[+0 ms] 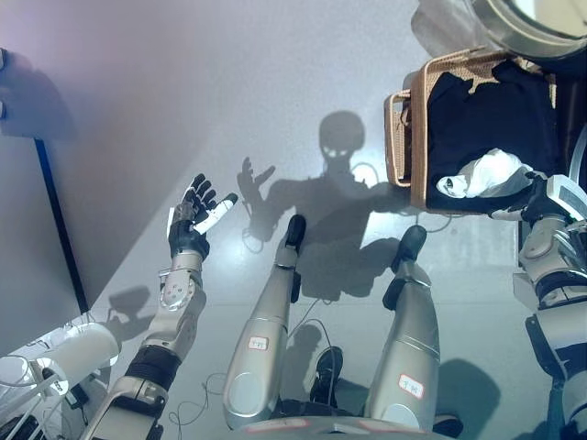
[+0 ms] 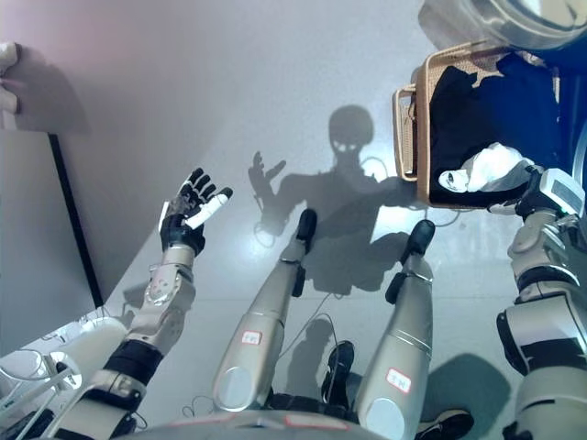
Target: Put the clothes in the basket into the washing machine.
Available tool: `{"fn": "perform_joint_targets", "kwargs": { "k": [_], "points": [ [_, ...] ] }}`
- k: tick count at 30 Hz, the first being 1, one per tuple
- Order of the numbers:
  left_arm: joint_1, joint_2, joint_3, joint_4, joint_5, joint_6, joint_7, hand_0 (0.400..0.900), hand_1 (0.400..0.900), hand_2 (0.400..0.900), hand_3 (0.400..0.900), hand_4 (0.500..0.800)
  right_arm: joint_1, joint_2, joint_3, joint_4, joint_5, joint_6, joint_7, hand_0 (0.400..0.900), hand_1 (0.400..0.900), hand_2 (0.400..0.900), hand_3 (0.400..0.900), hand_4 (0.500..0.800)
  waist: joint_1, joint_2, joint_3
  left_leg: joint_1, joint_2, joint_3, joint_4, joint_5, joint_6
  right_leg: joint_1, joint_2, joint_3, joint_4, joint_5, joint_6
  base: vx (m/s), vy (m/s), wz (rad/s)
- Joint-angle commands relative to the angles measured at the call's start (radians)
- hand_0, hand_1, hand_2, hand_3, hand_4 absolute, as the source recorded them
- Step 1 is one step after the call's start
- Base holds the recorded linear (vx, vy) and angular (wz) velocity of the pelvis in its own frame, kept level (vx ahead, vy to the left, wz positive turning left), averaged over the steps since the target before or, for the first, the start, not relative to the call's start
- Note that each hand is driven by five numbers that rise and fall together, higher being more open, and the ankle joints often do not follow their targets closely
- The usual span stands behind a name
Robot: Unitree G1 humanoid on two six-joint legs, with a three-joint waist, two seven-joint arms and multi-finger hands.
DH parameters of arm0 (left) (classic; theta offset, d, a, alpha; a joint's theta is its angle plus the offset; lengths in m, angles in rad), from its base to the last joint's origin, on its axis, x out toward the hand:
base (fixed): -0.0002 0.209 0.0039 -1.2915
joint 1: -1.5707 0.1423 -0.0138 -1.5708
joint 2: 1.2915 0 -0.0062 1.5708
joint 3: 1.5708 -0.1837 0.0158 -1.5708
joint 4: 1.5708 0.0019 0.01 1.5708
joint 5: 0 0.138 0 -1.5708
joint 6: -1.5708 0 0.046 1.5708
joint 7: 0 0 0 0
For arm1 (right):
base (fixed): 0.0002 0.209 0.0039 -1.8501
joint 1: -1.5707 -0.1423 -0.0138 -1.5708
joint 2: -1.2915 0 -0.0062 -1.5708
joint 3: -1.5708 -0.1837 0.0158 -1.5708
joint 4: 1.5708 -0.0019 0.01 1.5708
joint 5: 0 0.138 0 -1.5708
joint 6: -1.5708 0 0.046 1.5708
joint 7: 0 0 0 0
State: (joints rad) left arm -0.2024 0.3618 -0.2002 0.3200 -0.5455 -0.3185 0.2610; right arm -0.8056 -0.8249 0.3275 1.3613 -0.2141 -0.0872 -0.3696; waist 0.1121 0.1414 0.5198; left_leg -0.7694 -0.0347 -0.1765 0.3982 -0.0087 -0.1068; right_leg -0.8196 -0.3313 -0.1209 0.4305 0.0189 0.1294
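Note:
A woven basket (image 1: pixel 417 137) stands on the floor at the upper right. It holds dark clothes (image 1: pixel 495 110) with a white garment (image 1: pixel 486 174) lying on top at its near edge. Just beyond it, the washing machine's round door (image 1: pixel 537 18) shows at the top right corner. My right hand (image 1: pixel 541 197) rests at the basket's near edge, right against the white garment; its dark fingers merge with the dark clothes. My left hand (image 1: pixel 194 220) is raised at the left, far from the basket, open and holding nothing.
A grey wall panel with a dark vertical strip (image 1: pixel 60 229) runs along the left side. White equipment with wires (image 1: pixel 55 362) sits at the lower left. Smooth grey floor (image 1: pixel 275 92) stretches between the left hand and the basket.

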Motion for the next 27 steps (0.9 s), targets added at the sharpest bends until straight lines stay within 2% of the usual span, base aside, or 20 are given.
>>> {"fn": "perform_joint_targets", "kwargs": {
  "k": [1,4,5,10,16,27],
  "points": [
    [0.06,0.065,0.089,-0.138,0.063,-0.095,0.039,0.9,0.9,0.9,0.9,0.8,-0.024,-0.117,0.02,0.003,0.062,-0.01,-0.056,0.9,0.9,0.9,0.9,0.8,-0.003,0.021,0.0,-0.041,0.03,-0.019,0.145,-0.121,0.012,-0.037,-0.039,0.049,0.052,0.068,0.046,-0.03,0.021,-0.04],
    [0.076,0.073,0.09,-0.172,0.081,-0.097,0.043,0.9,0.9,0.9,0.9,0.8,-0.039,-0.119,0.023,-0.002,0.086,-0.02,-0.058,0.9,0.9,0.9,0.9,0.8,0.002,0.027,0.0,-0.089,0.023,-0.015,0.198,-0.14,0.016,-0.078,-0.041,0.06,0.082,0.061,0.043,0.03,0.035,-0.12],
    [0.093,0.078,0.097,-0.181,0.083,-0.097,0.046,0.9,0.9,0.9,0.9,0.8,-0.051,-0.119,0.034,-0.008,0.086,-0.018,-0.062,0.9,0.9,0.9,0.9,0.8,0.007,0.029,0.0,-0.081,0.031,-0.012,0.219,-0.18,0.018,-0.079,-0.033,0.07,0.11,0.026,0.05,0.1,0.031,-0.15],
    [0.103,0.082,0.092,-0.198,0.093,-0.096,0.054,0.9,0.9,0.9,0.9,0.8,-0.071,-0.127,0.042,0.015,0.087,-0.024,-0.069,0.9,0.9,0.9,0.9,0.8,0.015,0.041,0.0,-0.121,0.016,-0.007,0.266,-0.201,0.028,-0.113,-0.045,0.078,0.15,0.009,0.048,0.04,0.03,-0.04],
    [0.099,0.081,0.069,-0.163,0.089,-0.103,0.055,0.9,0.9,0.9,0.9,0.8,-0.102,-0.132,0.056,0.026,0.073,-0.019,-0.099,0.9,0.9,0.9,0.9,0.8,0.021,0.038,0.0,-0.081,0.024,-0.003,0.225,-0.189,0.029,-0.081,-0.044,0.068,0.128,0.007,0.046,0.06,-0.004,-0.01],
    [0.052,0.102,0.053,-0.123,0.092,-0.114,0.094,0.9,0.9,0.9,0.9,0.8,-0.179,-0.15,0.081,0.032,0.061,-0.008,-0.184,0.9,0.9,0.9,0.9,0.8,0.024,0.026,0.0,0.007,0.037,-0.012,0.142,-0.169,0.017,-0.003,-0.04,0.042,0.092,-0.001,0.045,0.03,-0.017,0.02]
  ]
}}
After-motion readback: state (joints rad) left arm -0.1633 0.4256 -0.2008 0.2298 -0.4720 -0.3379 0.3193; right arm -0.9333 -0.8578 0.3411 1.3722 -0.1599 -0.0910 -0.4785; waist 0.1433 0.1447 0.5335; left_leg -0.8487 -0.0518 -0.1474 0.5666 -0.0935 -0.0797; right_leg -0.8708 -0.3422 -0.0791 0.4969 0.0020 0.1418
